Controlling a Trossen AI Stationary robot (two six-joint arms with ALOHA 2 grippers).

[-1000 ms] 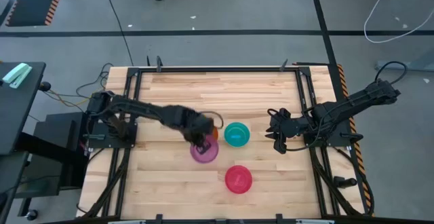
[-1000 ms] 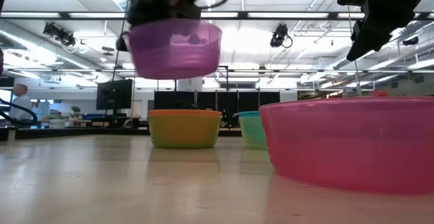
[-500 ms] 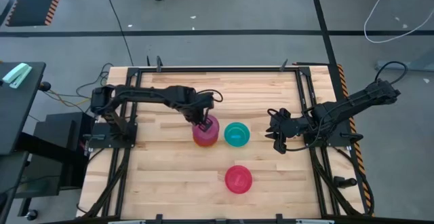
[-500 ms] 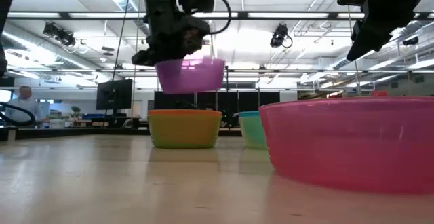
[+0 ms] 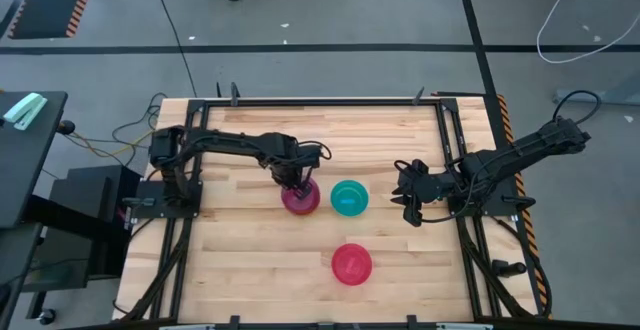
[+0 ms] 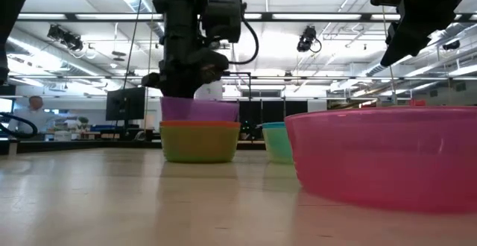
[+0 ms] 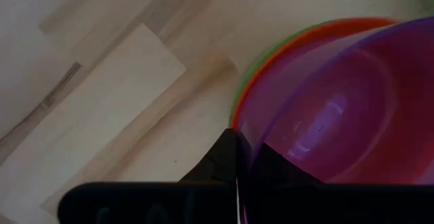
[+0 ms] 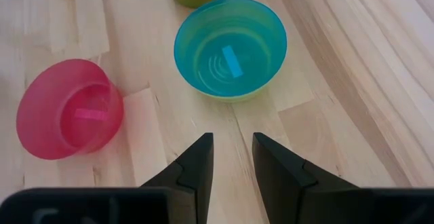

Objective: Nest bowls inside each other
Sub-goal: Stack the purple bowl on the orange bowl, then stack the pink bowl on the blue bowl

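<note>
Left to right: the left gripper [image 5: 297,177] is seen at table centre, clamped on the rim of the purple bowl [image 5: 300,197], one finger inside and one outside per the left wrist view. The purple bowl is seated most of the way into a stack [image 6: 200,141]; orange and green rims are visible beneath it. Just right of the stack, a blue bowl [image 5: 349,197] is found, nested in a green one [image 8: 234,96] whose rim shows underneath. Nearer and right of centre, the pink bowl [image 5: 352,263] stands alone, well apart.

Progress judged: two partial stacks formed; release of purple, then merging of the blue pair and pink, are left.

Pose: left arm stretched across from the left edge, wrist pointed down. Right gripper [image 5: 412,196] is held idle, fingers apart, near the right edge.
</note>
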